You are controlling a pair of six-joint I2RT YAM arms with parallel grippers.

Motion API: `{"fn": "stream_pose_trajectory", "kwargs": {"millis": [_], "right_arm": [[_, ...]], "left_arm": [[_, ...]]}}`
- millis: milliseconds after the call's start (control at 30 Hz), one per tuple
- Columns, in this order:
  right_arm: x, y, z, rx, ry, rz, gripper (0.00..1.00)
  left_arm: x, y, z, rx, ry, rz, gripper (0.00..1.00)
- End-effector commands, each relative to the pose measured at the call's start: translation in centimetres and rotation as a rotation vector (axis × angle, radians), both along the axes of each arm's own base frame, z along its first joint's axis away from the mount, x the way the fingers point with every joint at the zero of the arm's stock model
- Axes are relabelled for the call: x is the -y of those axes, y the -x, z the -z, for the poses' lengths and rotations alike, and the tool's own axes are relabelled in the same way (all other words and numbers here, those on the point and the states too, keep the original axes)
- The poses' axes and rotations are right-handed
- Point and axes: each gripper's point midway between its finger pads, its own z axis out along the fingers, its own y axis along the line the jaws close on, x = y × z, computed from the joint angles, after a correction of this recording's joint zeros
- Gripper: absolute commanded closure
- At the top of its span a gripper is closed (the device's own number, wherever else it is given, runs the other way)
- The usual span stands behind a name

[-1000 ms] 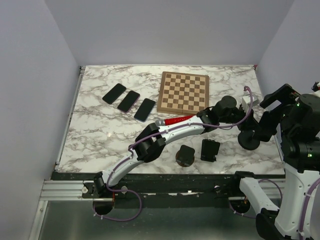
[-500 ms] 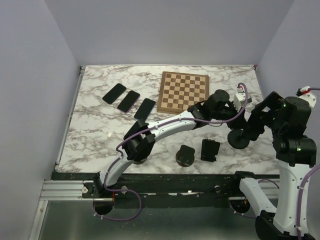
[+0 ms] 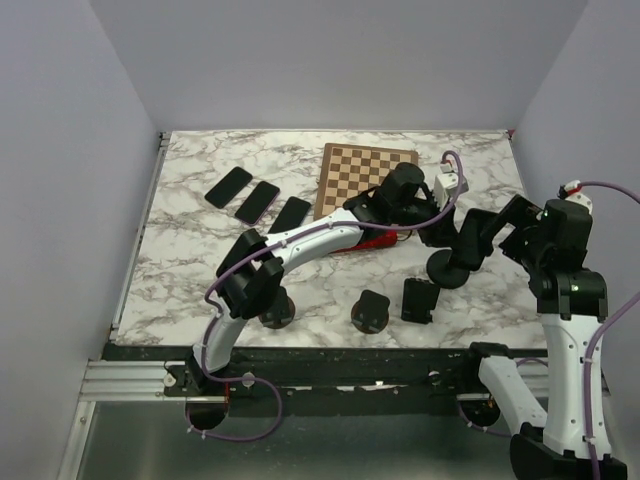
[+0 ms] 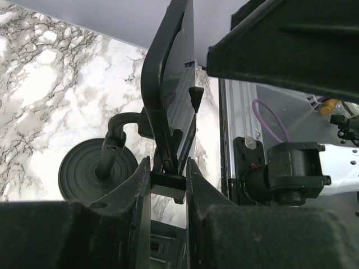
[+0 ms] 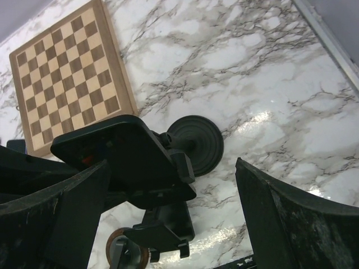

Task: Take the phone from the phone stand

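At the lower lip of the phone stand (image 4: 154,101), left gripper (image 4: 168,193) pinched narrowly on it; right gripper (image 5: 171,168) spread wide.

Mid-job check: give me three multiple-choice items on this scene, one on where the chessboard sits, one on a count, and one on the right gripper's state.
1. In the top view, the chessboard lies:
A) right of the row of flat phones
B) left of that row
C) under that row

2. How many phones lie flat on the marble table?
A) two
B) three
C) five

3. The right gripper is:
A) shut on the phone
B) shut on the chessboard
C) open

Answers:
1 A: the board sits to the right of the phones.
2 B: three dark phones lie side by side.
3 C: its fingers stand wide apart, with the phone stand between them and not gripped.
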Motion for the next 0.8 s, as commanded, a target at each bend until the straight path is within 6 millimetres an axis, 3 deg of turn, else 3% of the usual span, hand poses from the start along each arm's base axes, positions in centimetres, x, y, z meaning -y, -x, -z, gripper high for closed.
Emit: {"fn": "stream_pose_trajectory", "kwargs": {"millis": [0, 200, 233, 367, 400, 600, 767], "right_arm": [[-1.9, -1.1, 0.3, 0.004, -0.026, -0.135, 0.0], [-3.4, -1.9, -1.5, 0.054, -0.051, -0.221, 0.0], [-3.6, -2.0, -1.3, 0.041, -0.061, -0.231, 0.0], [-3.6, -2.1, -0.8, -0.005, -0.062, -0.239, 0.0], [-3.3, -2.1, -0.8, -0.022, -0.055, -0.23, 0.0], [-2.5, -2.1, -0.9, -0.078, -0.033, -0.199, 0.0], [-2.6, -2.1, -0.3, -0.123, -0.023, -0.223, 0.0]], "left_arm": [[-1.4, 1.2, -2.2, -0.001, 0.03, 0.063, 1.0], [-1.3, 0.4, -2.0, -0.016, 0.02, 0.041, 1.0], [-1.4, 0.3, -2.1, -0.029, 0.024, 0.033, 0.93], [-2.5, -0.2, -3.1, -0.065, 0.074, -0.008, 0.46], [-3.0, -0.2, -3.3, -0.064, 0.081, -0.021, 0.39], [-4.9, 0.6, -4.6, -0.049, 0.107, -0.036, 0.26], [-5.7, 0.6, -4.2, -0.048, 0.103, -0.057, 0.24]]}}
